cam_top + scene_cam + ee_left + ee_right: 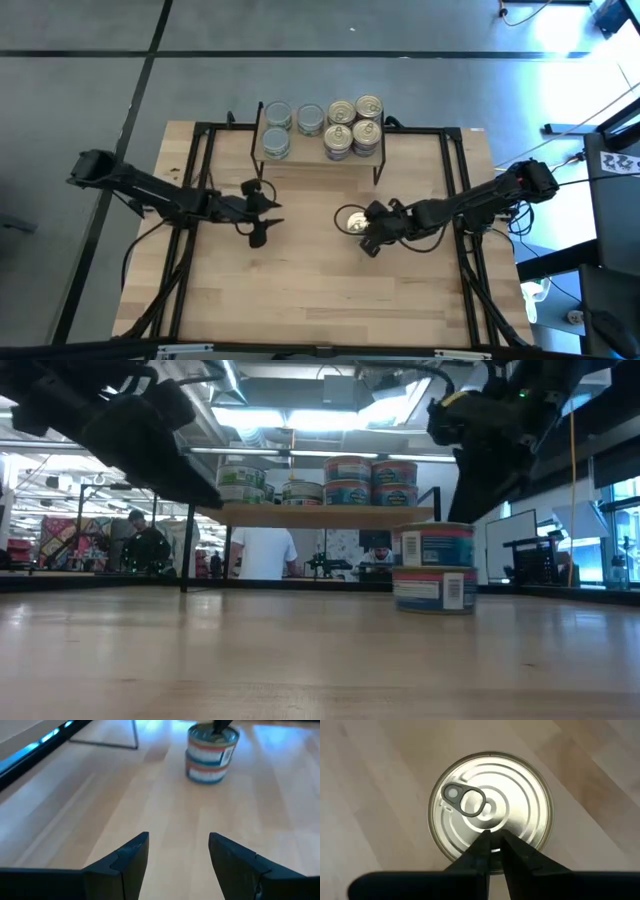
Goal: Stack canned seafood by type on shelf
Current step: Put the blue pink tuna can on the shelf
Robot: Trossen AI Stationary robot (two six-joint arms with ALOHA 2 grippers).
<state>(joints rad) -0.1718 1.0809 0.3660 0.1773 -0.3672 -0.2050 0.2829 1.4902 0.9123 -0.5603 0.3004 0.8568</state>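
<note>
With the right tool (491, 843) pinched shut, empty, just above the gold pull-ring lid of the two stacked round tins (433, 567) at mid-worktop, spread it wide before gripping; the left tool (178, 851) waits half-open, empty.

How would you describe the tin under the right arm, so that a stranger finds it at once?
Start from the wooden table, in front of the small shelf. Two tins stand there as one stack, apart from all the others; the top tin is the one meant. It has a gold pull-ring lid, and the right end effector is just above it, shut.
</note>
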